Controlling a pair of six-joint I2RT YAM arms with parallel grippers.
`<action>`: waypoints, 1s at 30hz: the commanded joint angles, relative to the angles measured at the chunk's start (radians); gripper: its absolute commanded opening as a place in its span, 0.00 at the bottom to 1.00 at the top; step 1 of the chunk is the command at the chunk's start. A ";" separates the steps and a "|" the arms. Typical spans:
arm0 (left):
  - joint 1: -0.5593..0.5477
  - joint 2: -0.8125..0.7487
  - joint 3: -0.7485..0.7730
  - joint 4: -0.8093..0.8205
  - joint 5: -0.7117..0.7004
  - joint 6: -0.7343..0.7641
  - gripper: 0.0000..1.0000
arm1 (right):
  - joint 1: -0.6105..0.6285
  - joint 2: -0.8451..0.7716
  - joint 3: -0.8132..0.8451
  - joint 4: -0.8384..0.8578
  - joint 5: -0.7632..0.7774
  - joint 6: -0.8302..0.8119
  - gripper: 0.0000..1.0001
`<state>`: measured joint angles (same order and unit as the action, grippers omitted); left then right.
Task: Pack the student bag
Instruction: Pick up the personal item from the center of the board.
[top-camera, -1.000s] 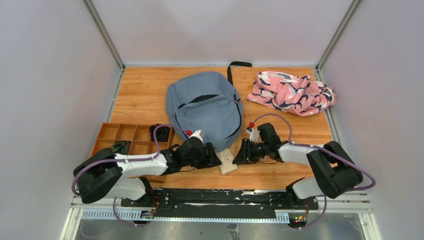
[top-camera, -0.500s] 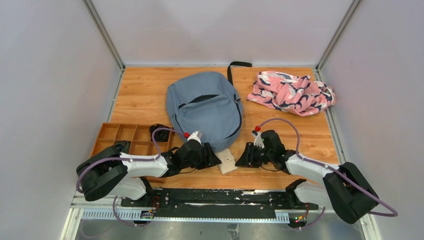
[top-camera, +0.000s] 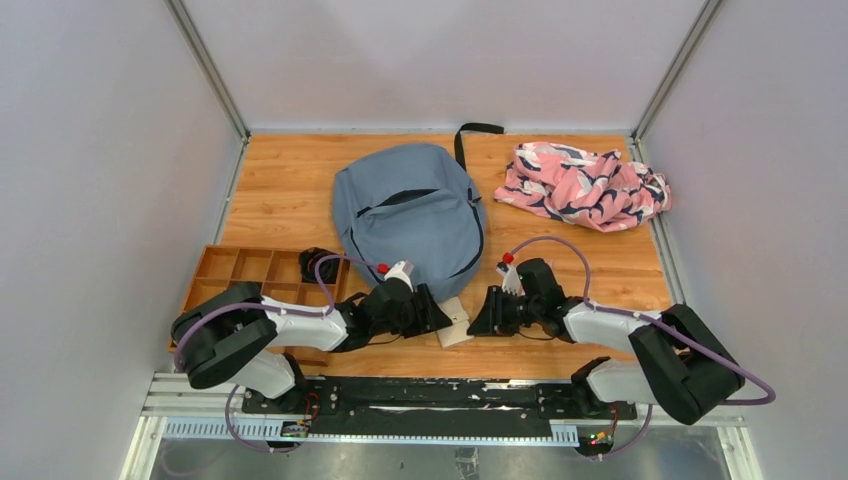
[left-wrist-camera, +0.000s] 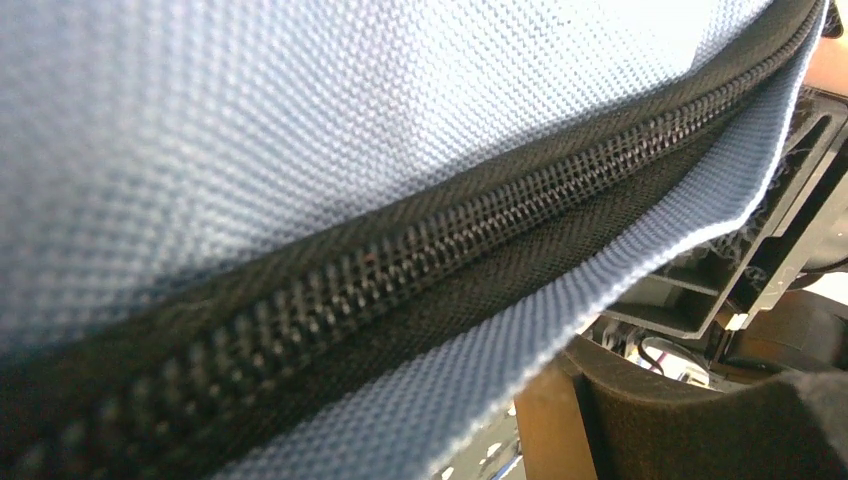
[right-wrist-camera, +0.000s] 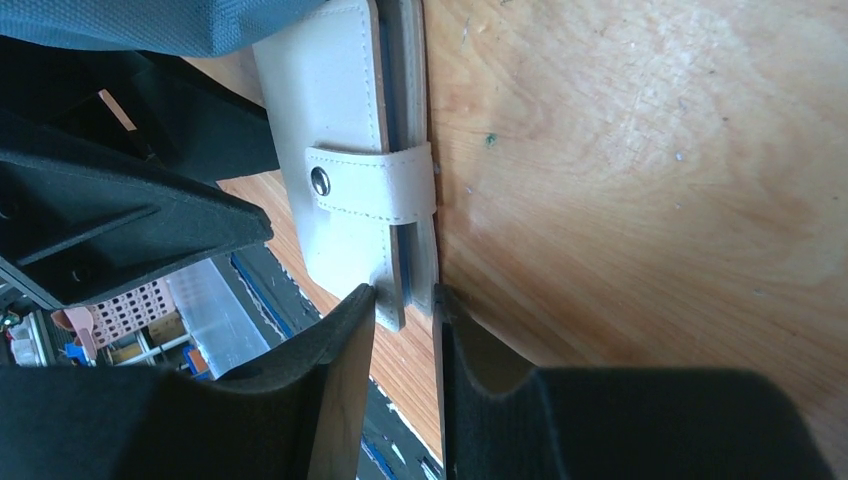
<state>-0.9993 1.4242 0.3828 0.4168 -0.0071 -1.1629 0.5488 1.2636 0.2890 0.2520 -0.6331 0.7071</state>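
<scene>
We judge packing barely begun: the student bag (top-camera: 410, 215) lies centred on the table (top-camera: 290, 190), the right claw (right-wrist-camera: 405, 295) pinches an unpacked white case (right-wrist-camera: 340, 120) at its near edge, and whether the left claw (top-camera: 430, 312) grips we cannot tell.

Pink, white and navy cloth (top-camera: 582, 186) lies crumpled at the table's (top-camera: 290, 180) far right corner. On the left sits a brown divided tray (top-camera: 222, 265), with dark items (top-camera: 318, 262) in two compartments. Near the front edge, a white wallet (right-wrist-camera: 345, 150) lies flat on the wood, its snap strap fastened.
</scene>
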 joint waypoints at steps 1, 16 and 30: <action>-0.031 0.048 0.035 -0.023 0.001 0.025 0.60 | 0.016 -0.004 0.021 0.015 -0.018 -0.025 0.32; -0.079 0.096 0.118 -0.023 0.032 0.070 0.59 | 0.020 -0.143 0.068 -0.091 -0.015 -0.013 0.00; -0.095 0.044 0.129 -0.023 0.028 0.060 0.00 | 0.012 -0.181 0.069 -0.220 -0.029 -0.090 0.35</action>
<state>-1.0687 1.4864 0.4881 0.3965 0.0036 -1.1221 0.5541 1.0981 0.3180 0.0639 -0.6262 0.6689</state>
